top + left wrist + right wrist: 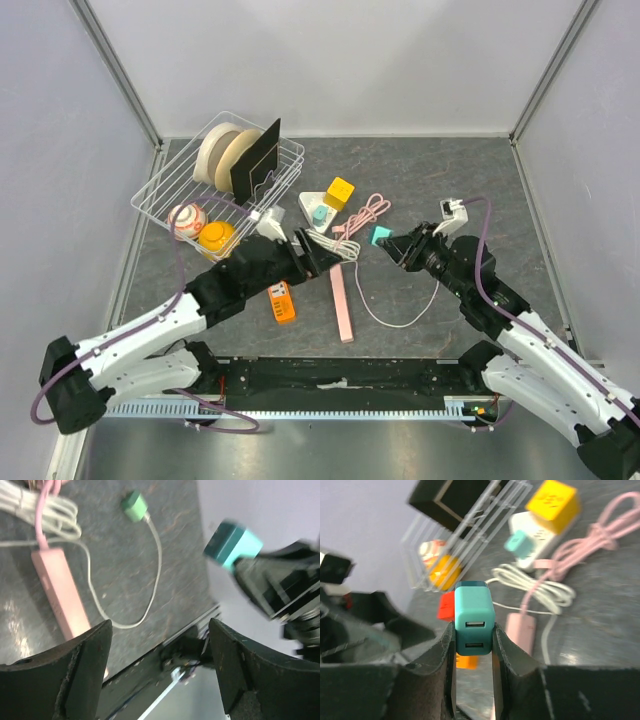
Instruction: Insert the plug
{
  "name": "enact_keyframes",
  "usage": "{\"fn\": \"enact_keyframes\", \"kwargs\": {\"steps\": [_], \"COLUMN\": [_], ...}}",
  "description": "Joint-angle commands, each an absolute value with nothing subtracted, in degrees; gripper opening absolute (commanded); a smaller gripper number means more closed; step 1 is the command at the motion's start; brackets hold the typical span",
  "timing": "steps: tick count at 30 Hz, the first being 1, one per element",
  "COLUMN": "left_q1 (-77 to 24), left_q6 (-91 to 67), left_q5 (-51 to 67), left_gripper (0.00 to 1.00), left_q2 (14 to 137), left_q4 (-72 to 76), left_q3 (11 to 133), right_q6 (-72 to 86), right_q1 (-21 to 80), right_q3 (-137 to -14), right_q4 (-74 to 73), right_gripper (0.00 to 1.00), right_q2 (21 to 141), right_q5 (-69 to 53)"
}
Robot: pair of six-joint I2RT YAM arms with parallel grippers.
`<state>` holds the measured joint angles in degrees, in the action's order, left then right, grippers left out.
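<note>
Bright, even and diffuse from overhead in the top view, with only faint, soft shadows under the arms on the grey counter (440,190). Sharp edge to edge there, with a mild sheen on the metal rail (300,410) at the near edge. Smeared by motion in the left wrist view: teal charger (232,544) streaked, left tool (160,650) dark and soft in the foreground, pale glare patch on the counter at lower left. Crisp on the charger in the right wrist view, between the murky, blurred fingers of the right tool (473,645). Out of focus behind: wire basket (470,530), yellow block (554,505) and pink cable (600,530).
</note>
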<state>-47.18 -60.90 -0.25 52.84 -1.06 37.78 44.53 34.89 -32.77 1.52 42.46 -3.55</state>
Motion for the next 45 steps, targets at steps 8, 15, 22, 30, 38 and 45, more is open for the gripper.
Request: {"fn": "enact_keyframes", "kwargs": {"steps": [8,15,22,30,38,45], "left_q1": [-66.6,-71.27,-73.12,-73.13,-73.12,-78.83], "left_q6": [-59.5,-59.15,-56.61,-54.15,-34.48,-28.92], "left_q5": [-17.31,-14.77,-14.42,-15.81,-37.79,-35.69], "left_gripper": [0.75,0.68,0.66,0.29,0.03,0.1], "left_q2": [78.02,88.41,94.74,100.46,105.99,116.18], "left_q4": [-37.6,-39.73,-40.6,-47.01,-57.13,-57.39], "left_q3": [53.52,59.93,65.3,70.83,78.92,81.91], "right_q6": [32.26,30.76,29.71,28.39,26.37,24.61], "right_q1": [34.1,34.1,34.01,34.01,34.01,33.93], "right_q3": [-38.85,-39.11,-38.41,-38.23,-39.02,-40.51], "right_q4": [-19.77,-20.39,-20.39,-20.74,-22.32,-24.96], "right_gripper": [0.0,0.0,0.0,0.0,0.0,0.0], "right_q2": [37.09,36.74,36.3,35.51,35.6,35.33], "right_q5": [12.57,13.27,13.53,15.11,16.96,19.95]}}
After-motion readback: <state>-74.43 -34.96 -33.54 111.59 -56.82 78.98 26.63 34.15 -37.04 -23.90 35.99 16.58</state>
